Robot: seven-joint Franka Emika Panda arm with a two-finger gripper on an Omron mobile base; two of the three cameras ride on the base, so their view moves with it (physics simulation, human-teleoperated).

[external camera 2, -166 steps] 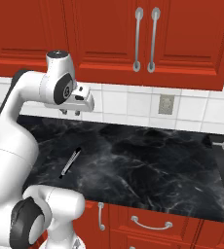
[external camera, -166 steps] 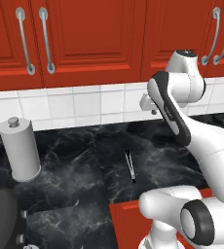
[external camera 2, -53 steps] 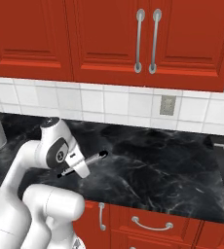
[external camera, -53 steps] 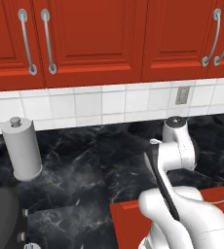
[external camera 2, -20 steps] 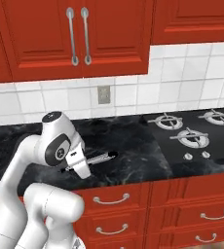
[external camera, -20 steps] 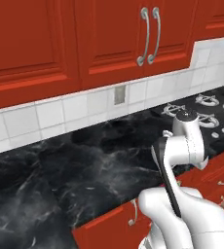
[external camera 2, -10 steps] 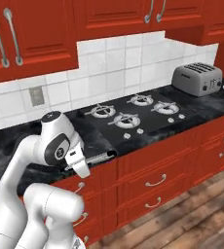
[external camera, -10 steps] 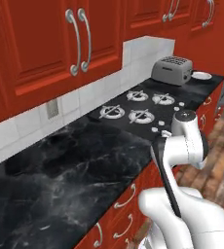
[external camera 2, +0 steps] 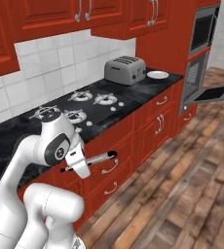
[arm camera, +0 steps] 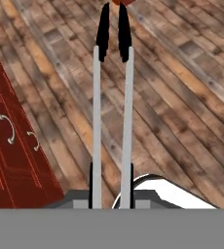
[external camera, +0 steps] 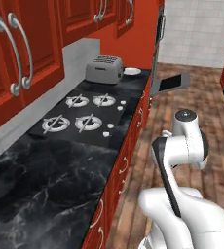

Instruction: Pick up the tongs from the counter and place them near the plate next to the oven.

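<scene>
Slender dark grey metal tongs (arm camera: 112,121) clamped in the two-finger gripper (arm camera: 111,192), held over brown wooden floor (arm camera: 182,97), small white-grey plate (external camera 2: 158,74) seen beside the silver toaster (external camera 2: 125,69)

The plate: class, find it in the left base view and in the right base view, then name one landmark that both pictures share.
Left base view: the plate lies upper centre, at the far end of the counter, just right of the toaster.
Right base view: the plate lies upper right, again just right of the toaster.
Shared landmark: the toaster.
</scene>
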